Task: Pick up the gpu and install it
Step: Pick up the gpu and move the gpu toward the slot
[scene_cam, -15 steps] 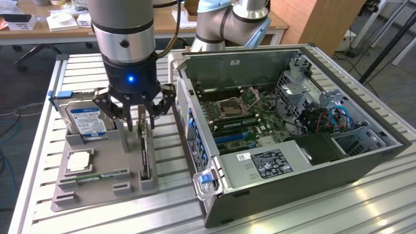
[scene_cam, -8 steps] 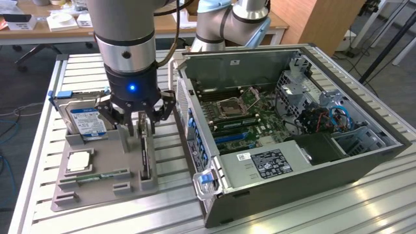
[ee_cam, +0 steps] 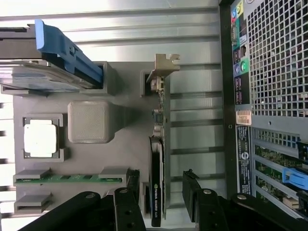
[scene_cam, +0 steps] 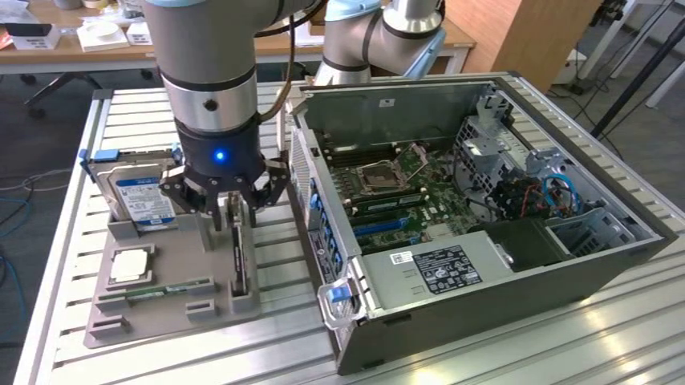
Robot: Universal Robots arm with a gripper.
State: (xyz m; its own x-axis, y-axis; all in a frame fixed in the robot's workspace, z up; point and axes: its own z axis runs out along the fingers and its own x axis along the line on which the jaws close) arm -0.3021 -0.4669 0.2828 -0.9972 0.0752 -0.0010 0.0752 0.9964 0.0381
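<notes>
Jaws stand wide open astride the gpu point(ee_cam: 158, 159), not gripping it. It sits on edge in the grey holder point(scene_cam: 150, 317) on the worktop point(scene_cam: 599, 337); nothing is lifted or installed yet.

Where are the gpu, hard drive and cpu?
gpu point(ee_cam: 158, 163), wrist view, black cooler edge.
hard drive point(scene_cam: 144, 199), exterior view, blue label.
cpu point(ee_cam: 41, 138), wrist view, metal lid centre.

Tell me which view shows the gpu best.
The wrist view: the gpu stands on edge in the holder, nearly its whole length visible, the open gripper straddling it. In the exterior view it is a thin dark strip, partly behind the gripper.
</notes>
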